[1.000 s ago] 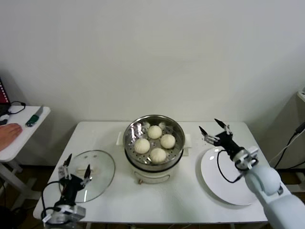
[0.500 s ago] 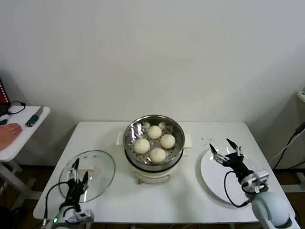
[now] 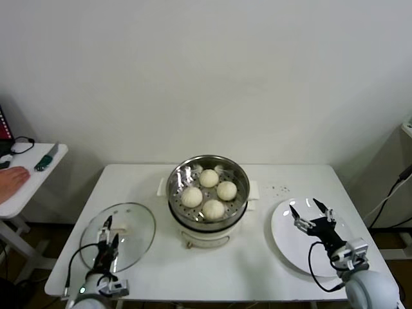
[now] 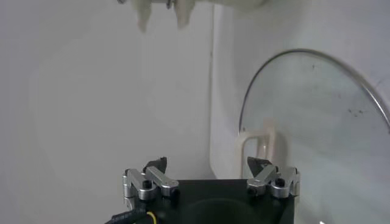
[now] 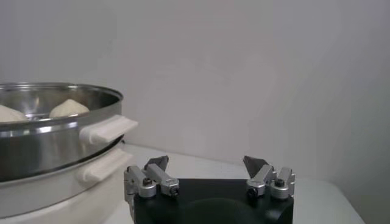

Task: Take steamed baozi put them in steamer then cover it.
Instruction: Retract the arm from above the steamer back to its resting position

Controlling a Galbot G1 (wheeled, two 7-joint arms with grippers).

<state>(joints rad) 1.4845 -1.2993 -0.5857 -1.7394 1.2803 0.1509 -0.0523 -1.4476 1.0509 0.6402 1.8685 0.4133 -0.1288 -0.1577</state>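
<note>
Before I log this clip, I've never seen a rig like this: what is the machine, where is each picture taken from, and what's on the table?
It is a two-armed robot. One picture looks down from its head; the other two come from cameras on its wrists. On the white table stands a round shiny steel steamer holding four small cream-white buns. The round clear glass lid with a cream handle lies flat beside it, on the robot's left. A flat white plate, on its right, has no buns on it. The left pincer hangs open over the lid's near part, holding nothing. The right pincer hangs open over the plate, also holding nothing. The steamer is not yet covered.
</note>
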